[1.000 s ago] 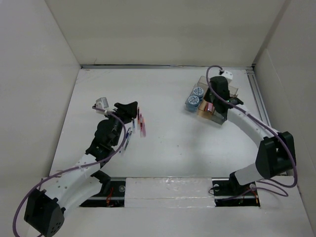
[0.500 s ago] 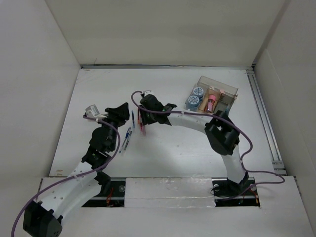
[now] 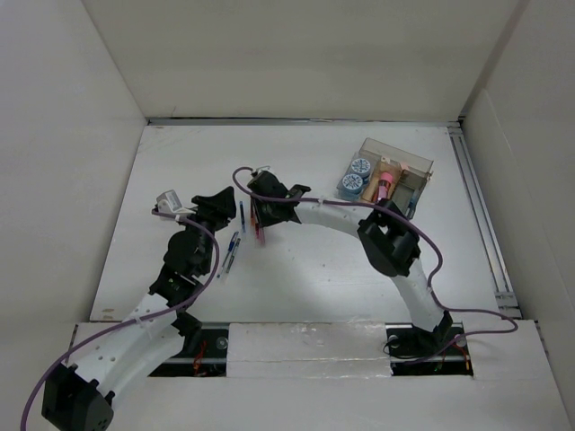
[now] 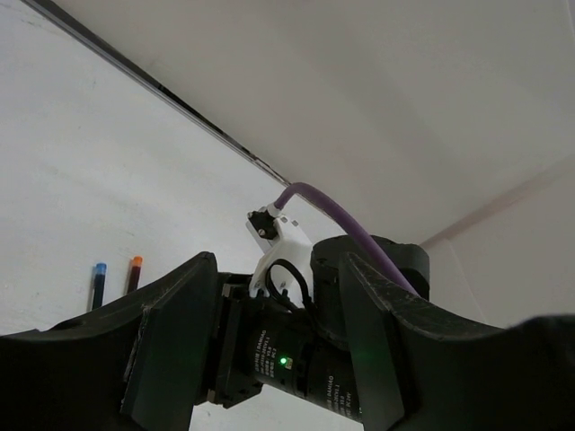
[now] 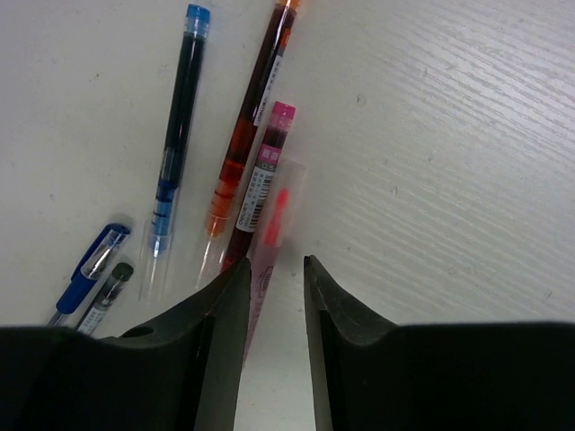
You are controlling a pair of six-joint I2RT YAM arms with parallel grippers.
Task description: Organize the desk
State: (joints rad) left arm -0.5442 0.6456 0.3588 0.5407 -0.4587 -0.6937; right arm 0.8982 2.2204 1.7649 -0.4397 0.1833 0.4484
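- We see a clear organizer box (image 3: 401, 155) holding a pink tube (image 3: 384, 186).
- Two blue rolls (image 3: 355, 177) sit at its left edge.
- Several pens (image 5: 177, 135) lie well left of it.

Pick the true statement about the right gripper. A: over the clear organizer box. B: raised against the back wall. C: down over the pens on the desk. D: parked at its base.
C: the right gripper hangs low over the pens lying on the desk, its jaws apart above a pink-capped pen.
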